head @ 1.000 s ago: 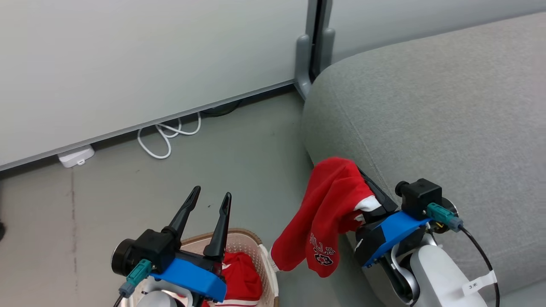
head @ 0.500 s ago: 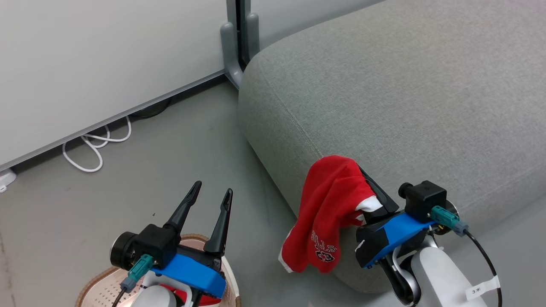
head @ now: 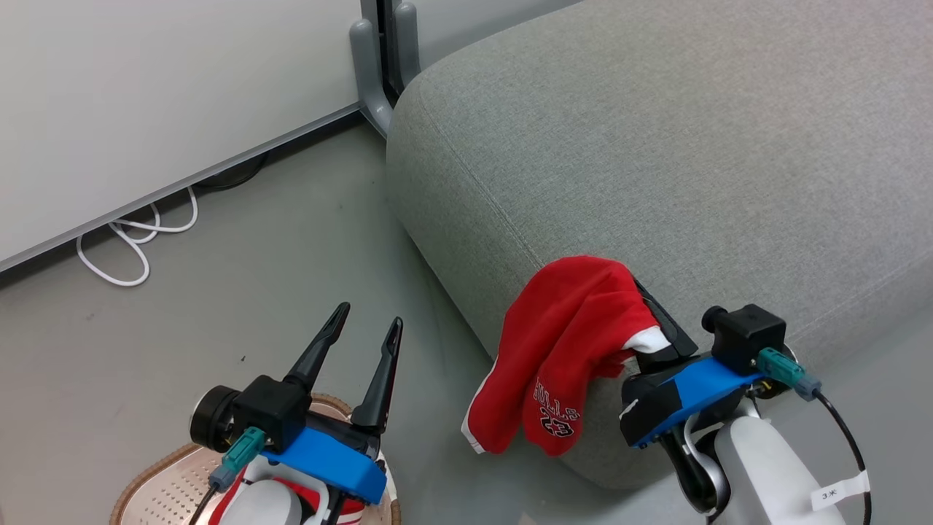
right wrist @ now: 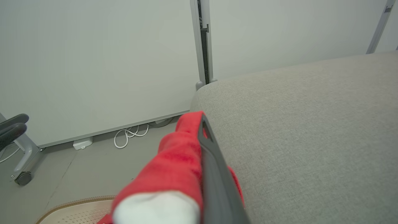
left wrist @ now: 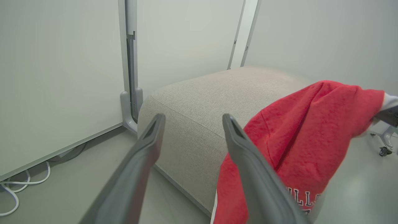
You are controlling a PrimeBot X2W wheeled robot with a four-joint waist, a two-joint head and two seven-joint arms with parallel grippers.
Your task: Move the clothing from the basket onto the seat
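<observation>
My right gripper is shut on a red garment with dark white-edged lettering, which hangs down over the front edge of the grey sofa. The right wrist view shows the red garment draped over one dark finger, beside the sofa. My left gripper is open and empty above the basket, whose brown rim sits at the bottom left. A second red garment peeks out under my left arm. From the left wrist, the held garment hangs to the right of my open fingers.
A white cable loops on the grey floor along the pale wall panel. A grey panel foot stands by the sofa's far corner. A grey panel foot on a castor is at the left, behind the dark fingertips of my left gripper, in the right wrist view.
The head camera has swung right, shifting the whole scene left. The basket now shows mostly its rim at the bottom left. The right gripper holds the garment against the sofa's edge as before.
</observation>
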